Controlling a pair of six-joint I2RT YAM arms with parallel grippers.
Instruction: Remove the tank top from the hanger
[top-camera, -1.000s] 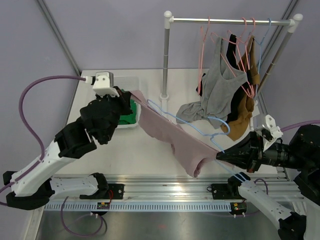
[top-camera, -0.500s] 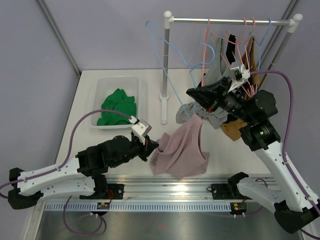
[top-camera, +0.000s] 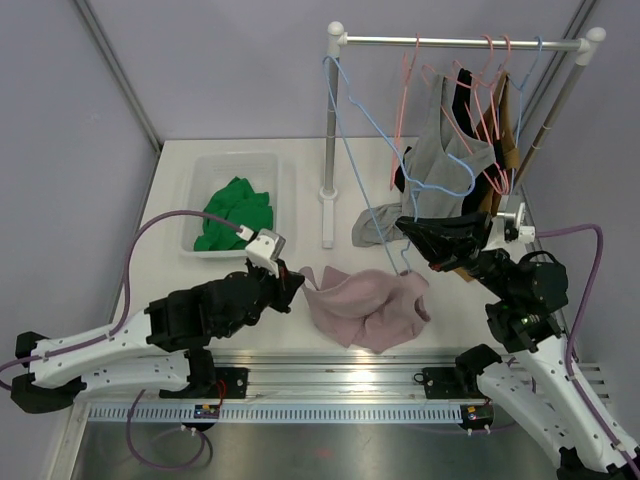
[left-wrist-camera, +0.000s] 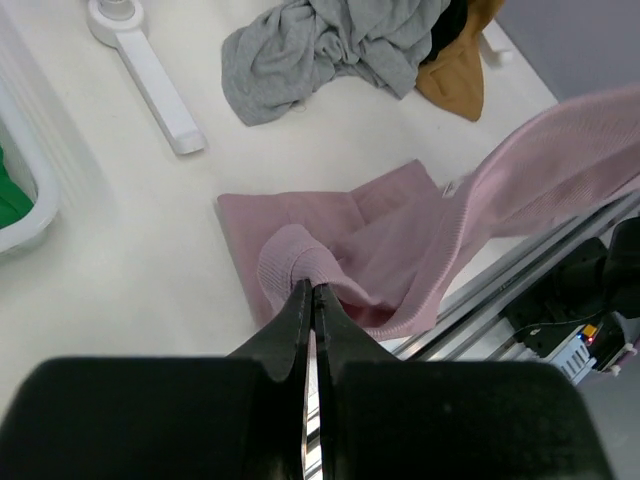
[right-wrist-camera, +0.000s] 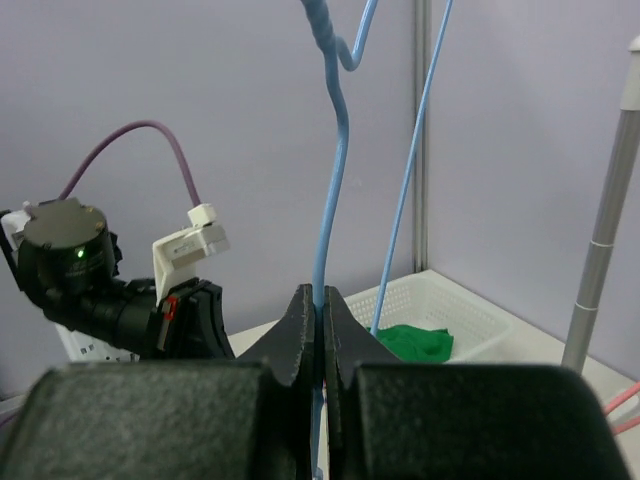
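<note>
gripping tank top (top-camera: 370, 305), blue hanger (right-wrist-camera: 329, 170)

Robot lab cell: plain lilac panel walls (top-camera: 220, 70), aluminium rail (top-camera: 330, 378), white table (top-camera: 305, 160), garment rack (top-camera: 460, 42).

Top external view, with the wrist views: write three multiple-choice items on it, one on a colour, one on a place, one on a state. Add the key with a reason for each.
1. The cloth in the white bin is: A pink; B green; C grey.
2. The pink tank top lies: A in the white bin; B on the table between the two arms; C across the right arm.
3. The right end effector is: A shut on the blue hanger; B open above the bin; C shut on the tank top.

Key:
1 B: the heap in the bin is plainly green.
2 B: it is crumpled on the tabletop near the front edge.
3 A: the right wrist view shows the fingers pinching the blue wire.
</note>
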